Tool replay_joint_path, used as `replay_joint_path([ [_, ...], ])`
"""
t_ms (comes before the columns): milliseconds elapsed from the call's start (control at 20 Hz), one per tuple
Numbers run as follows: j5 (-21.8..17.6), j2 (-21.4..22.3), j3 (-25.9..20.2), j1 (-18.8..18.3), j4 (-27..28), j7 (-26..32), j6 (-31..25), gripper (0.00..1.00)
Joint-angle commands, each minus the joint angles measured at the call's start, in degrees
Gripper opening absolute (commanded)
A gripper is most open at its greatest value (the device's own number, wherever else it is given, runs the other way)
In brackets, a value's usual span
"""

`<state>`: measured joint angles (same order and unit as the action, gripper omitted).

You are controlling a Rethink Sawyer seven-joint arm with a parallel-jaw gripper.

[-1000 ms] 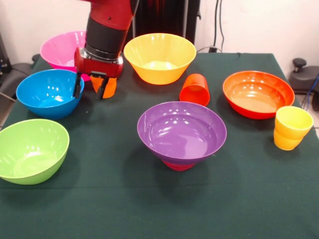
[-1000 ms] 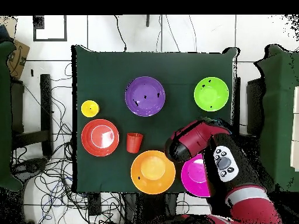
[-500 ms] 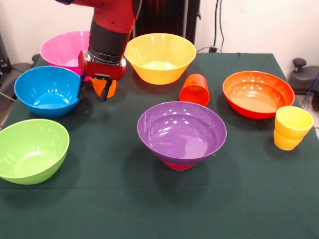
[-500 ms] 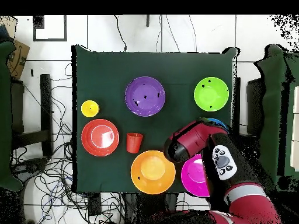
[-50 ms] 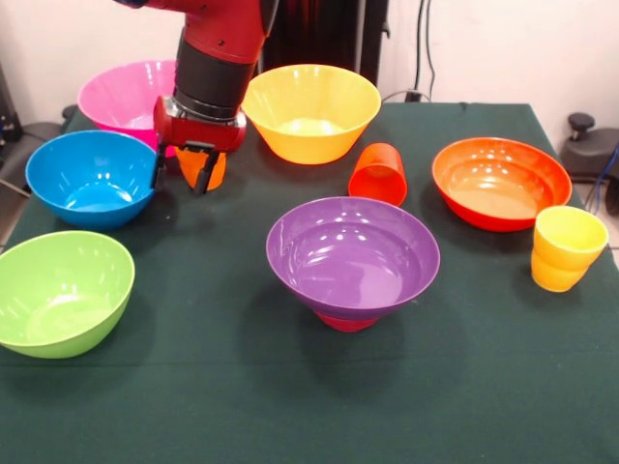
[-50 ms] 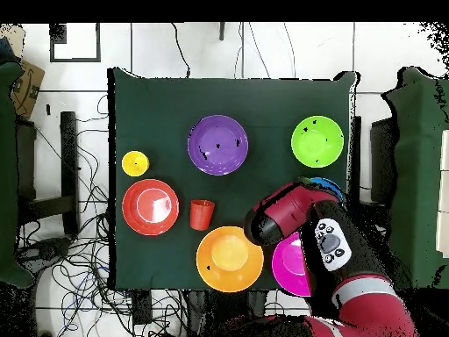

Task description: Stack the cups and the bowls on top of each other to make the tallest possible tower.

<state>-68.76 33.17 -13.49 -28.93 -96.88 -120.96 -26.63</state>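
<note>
Tool point(image 5: 180, 169) open around ribbed orange cup point(image 5: 203, 166), upright, rim upward, between blue bowl point(image 5: 90, 179) and yellow bowl point(image 5: 310, 111). Hidden beneath arm point(image 6: 289, 211) overhead; visible only from front.

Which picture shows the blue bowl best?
The front view: the blue bowl shows whole, standing beside the hand. In the overhead view the arm covers most of it, leaving only a blue sliver at the rim.
</note>
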Motion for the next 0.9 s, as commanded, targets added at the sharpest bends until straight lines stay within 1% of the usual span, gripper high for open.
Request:
replay_joint_path([
  [50, -1.5, -1.5, 0.0, 2.2, 2.6, 9.2, -4.4, 1.00],
  [900, -1.5, -1.4, 2.0, 3.7, 3.5, 8.5, -3.1, 1.00],
])
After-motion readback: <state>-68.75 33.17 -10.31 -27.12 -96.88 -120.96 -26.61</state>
